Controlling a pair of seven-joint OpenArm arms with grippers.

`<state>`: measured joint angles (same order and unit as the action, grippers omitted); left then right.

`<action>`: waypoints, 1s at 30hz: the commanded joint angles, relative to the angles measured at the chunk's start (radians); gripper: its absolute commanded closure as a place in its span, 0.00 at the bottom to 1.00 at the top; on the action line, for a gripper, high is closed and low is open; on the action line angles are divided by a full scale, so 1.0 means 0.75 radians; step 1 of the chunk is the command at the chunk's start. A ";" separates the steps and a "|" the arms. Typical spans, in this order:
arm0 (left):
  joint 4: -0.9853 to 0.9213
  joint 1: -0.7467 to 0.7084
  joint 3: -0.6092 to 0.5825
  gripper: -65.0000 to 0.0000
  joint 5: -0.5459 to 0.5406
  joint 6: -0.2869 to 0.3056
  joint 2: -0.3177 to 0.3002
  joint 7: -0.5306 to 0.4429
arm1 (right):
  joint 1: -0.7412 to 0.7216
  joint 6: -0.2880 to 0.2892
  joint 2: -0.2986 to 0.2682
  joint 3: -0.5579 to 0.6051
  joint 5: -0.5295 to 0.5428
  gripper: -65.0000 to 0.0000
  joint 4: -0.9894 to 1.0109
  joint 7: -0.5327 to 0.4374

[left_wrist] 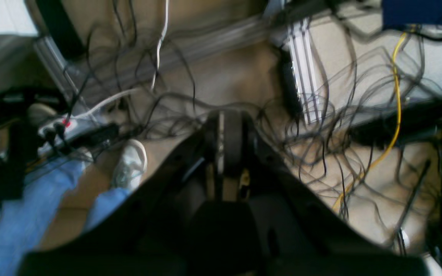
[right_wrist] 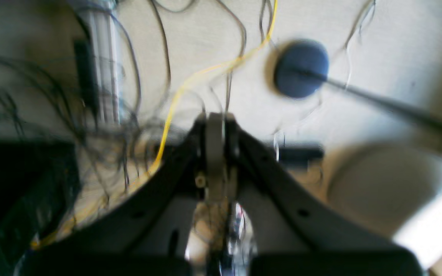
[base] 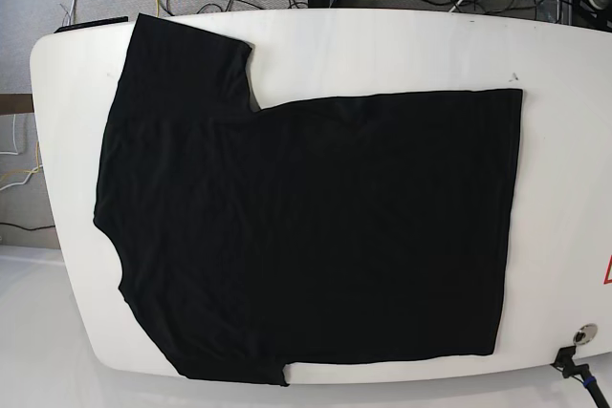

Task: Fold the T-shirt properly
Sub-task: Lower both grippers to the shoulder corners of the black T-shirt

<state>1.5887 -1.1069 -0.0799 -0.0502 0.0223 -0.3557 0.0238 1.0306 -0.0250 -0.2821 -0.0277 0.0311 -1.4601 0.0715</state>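
**A:** Nearest your wrist cameras: left gripper (left_wrist: 226, 153) and right gripper (right_wrist: 215, 153) both pinched together, nothing between the fingers, aimed out over cable-strewn floor, on the move but still clear of the work.

**B:** And the shirt?

**A:** The large plain black short-sleeved T-shirt (base: 316, 226) lies flat on the white rounded table (base: 382, 50), sleeves toward the base view's left, hem right. Spread like that, it looks ready for your first fold; none made yet.

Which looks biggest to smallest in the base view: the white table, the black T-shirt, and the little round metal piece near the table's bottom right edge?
1. White table, it spans nearly the whole view.
2. T-shirt, lying flat and covering most of the tabletop.
3. Round metal piece, tiny by comparison.
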 commanded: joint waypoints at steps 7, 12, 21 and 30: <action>0.550 -0.189 0.060 0.99 0.056 0.012 -0.013 0.048 | 0.140 0.002 -0.012 -0.093 -0.006 0.99 -0.326 -0.005; 0.749 -0.192 0.135 0.97 0.060 0.101 -0.015 0.049 | 0.131 0.007 -0.013 -0.165 -0.008 0.99 -0.483 0.011; 0.853 0.107 0.235 0.96 0.070 0.184 -0.042 0.022 | 0.002 0.016 -0.032 -0.236 -0.016 1.00 -0.675 0.070; 0.859 0.105 0.444 0.99 0.052 0.243 0.026 0.114 | -0.080 0.038 -0.160 -0.371 0.031 1.00 -0.726 0.084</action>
<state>2.2158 -1.0138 0.2466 -0.0006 0.1993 -0.3378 0.1211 0.9604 -0.0002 -0.3912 -0.2916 0.0498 -1.9835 0.1360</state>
